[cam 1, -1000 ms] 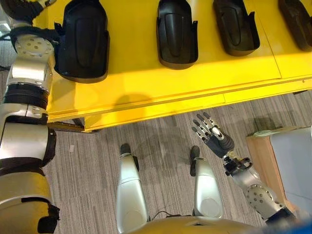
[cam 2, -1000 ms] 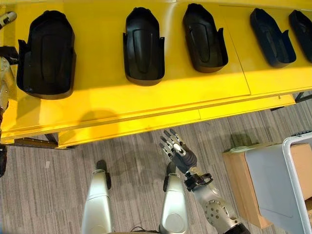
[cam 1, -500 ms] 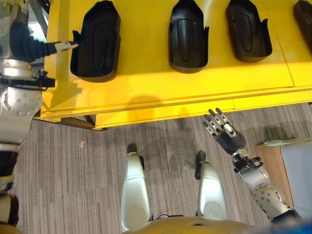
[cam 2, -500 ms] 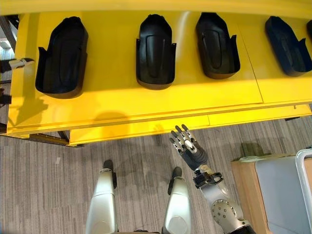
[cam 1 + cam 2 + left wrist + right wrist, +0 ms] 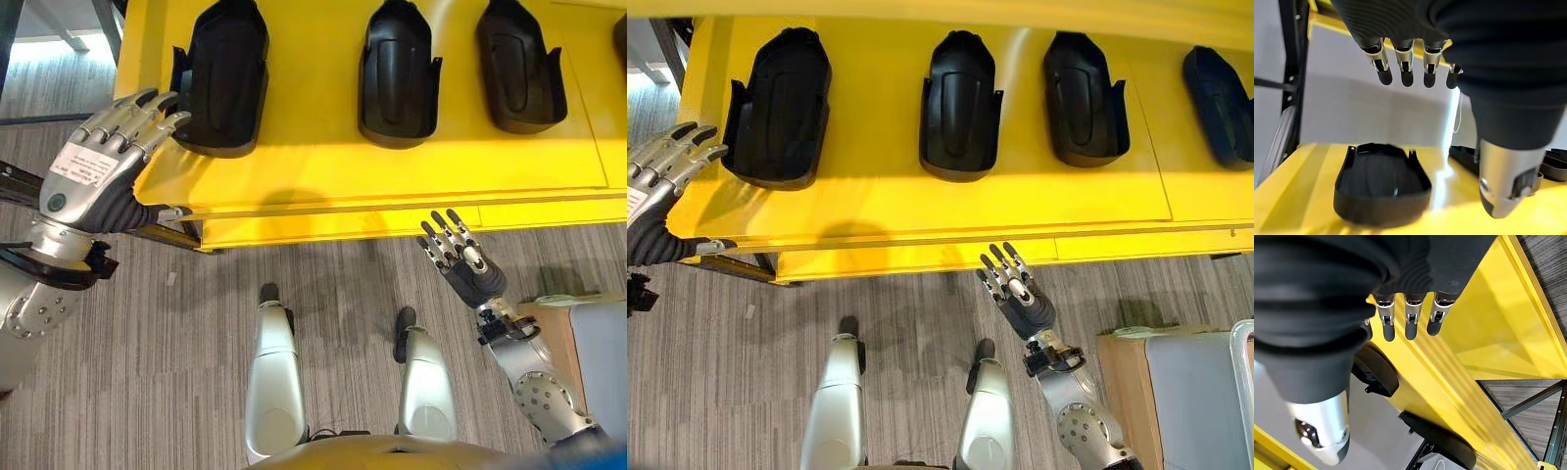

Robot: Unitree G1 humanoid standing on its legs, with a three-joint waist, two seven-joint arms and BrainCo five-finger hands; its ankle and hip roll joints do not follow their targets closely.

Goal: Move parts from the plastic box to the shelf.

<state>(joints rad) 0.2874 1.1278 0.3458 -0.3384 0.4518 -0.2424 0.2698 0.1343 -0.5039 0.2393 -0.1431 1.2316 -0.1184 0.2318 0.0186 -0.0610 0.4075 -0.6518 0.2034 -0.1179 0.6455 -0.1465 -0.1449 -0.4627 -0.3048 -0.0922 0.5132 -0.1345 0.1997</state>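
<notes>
Several black moulded plastic parts sat in a row on the flat yellow metal shelf, and the leftmost part was the one that mattered. A second earlier the left arm was stretched over the shelf's left end right by that part. Half a second on it was already retreating, and by this moment the left hand was still over the shelf edge, fingers straight and empty, fingertips just beside the part's corner. Looked to me like a finished drop-off, so another trip to the box was probably next. The right hand hung loose and open over the grey striped carpet, holding nothing. The left wrist view showed the part lying flat, hollow up, which the head views confirmed.
</notes>
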